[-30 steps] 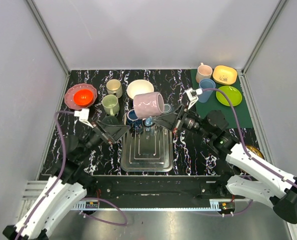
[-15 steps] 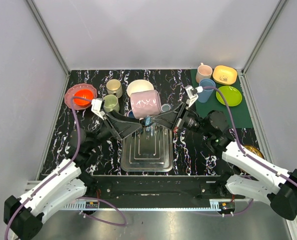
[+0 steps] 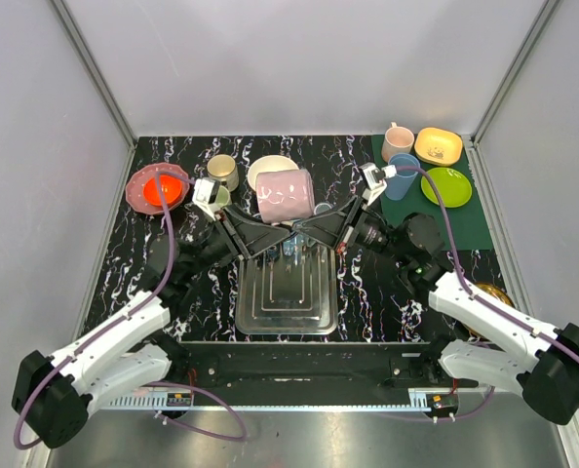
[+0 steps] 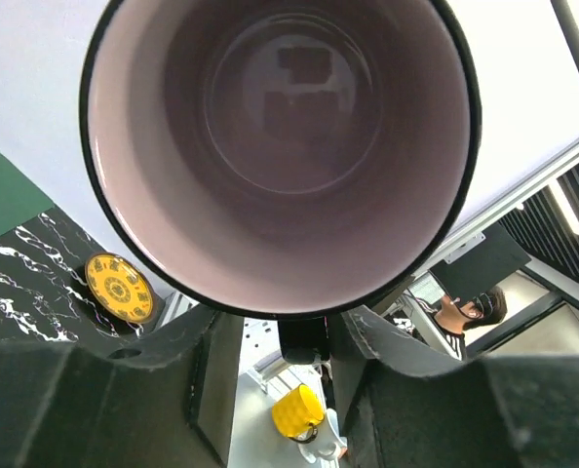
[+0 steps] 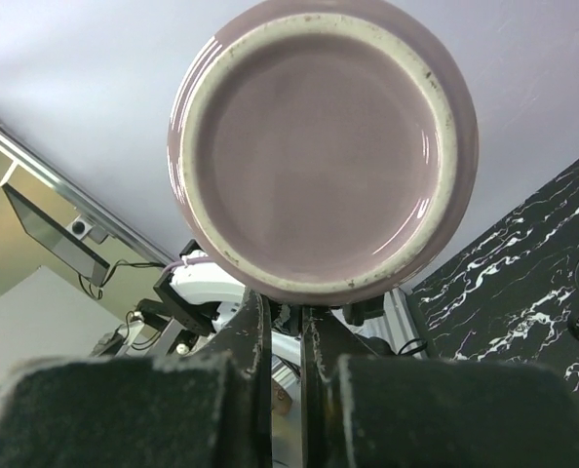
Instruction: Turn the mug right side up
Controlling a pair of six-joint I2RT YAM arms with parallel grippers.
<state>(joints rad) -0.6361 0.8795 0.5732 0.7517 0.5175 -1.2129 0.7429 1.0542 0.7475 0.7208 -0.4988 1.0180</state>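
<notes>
Above the marbled surface [image 3: 367,283] and metal tray [image 3: 285,317], the pink mug [image 3: 283,195] hangs sideways, clamped from below by the right pincer [image 5: 286,317]; the left pincer [image 4: 284,330], spread apart, faces its mouth, probably to steady the turn.
</notes>
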